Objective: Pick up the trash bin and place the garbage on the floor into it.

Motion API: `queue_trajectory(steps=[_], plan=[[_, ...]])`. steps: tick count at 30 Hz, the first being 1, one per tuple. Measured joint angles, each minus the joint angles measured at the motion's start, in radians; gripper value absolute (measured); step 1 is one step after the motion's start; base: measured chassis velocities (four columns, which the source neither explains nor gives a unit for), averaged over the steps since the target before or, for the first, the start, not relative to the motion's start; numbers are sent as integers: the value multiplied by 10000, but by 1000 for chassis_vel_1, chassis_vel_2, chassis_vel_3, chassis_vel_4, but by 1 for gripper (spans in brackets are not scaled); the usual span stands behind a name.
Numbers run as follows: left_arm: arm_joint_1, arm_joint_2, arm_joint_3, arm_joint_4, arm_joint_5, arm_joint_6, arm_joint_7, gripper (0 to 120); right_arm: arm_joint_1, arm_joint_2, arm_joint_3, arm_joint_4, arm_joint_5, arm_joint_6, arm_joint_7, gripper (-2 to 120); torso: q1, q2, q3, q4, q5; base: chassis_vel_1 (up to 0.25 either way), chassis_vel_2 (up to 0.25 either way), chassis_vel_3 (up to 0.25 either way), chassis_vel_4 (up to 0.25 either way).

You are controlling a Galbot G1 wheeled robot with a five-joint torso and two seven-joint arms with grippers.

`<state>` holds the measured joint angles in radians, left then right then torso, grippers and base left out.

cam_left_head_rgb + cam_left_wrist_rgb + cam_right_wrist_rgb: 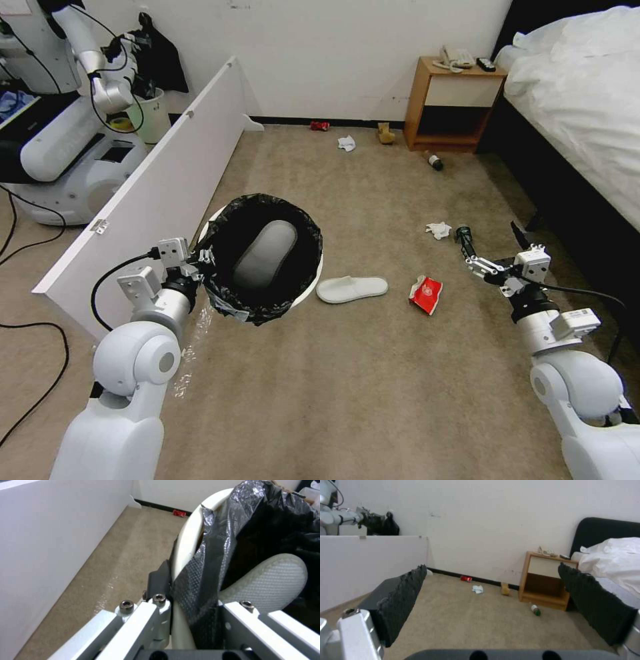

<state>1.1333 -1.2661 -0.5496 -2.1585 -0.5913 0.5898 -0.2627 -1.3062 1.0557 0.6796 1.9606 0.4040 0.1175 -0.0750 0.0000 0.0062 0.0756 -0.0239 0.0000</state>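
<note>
One slipper (351, 289) just beside trash bin (263, 267) rim; left pincer (200, 261) grips rim.

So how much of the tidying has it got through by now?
Done: the left gripper holds the trash bin up by its rim, with one white slipper inside. In hand: the right gripper hovers open, holding nothing. Left on the floor: the other slipper, red-white wrapper, two tissues, bottle, red can, tan paper.
</note>
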Motion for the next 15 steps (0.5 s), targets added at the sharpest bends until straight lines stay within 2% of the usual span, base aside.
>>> queue_trajectory(steps=[6, 15], plan=[[-1, -20, 16, -1, -57, -3, -29, 4, 58, 3, 30, -36, 16, 54, -116, 100, 0, 0, 0, -1, 1, -135, 111, 116, -124], [-16, -45, 42, -2, -105, -31, -57, 4, 165, -15, 84, -111, 77, 176, -164, 100, 1, 0, 1, 0, -1, -221, 212, 224, -222]])
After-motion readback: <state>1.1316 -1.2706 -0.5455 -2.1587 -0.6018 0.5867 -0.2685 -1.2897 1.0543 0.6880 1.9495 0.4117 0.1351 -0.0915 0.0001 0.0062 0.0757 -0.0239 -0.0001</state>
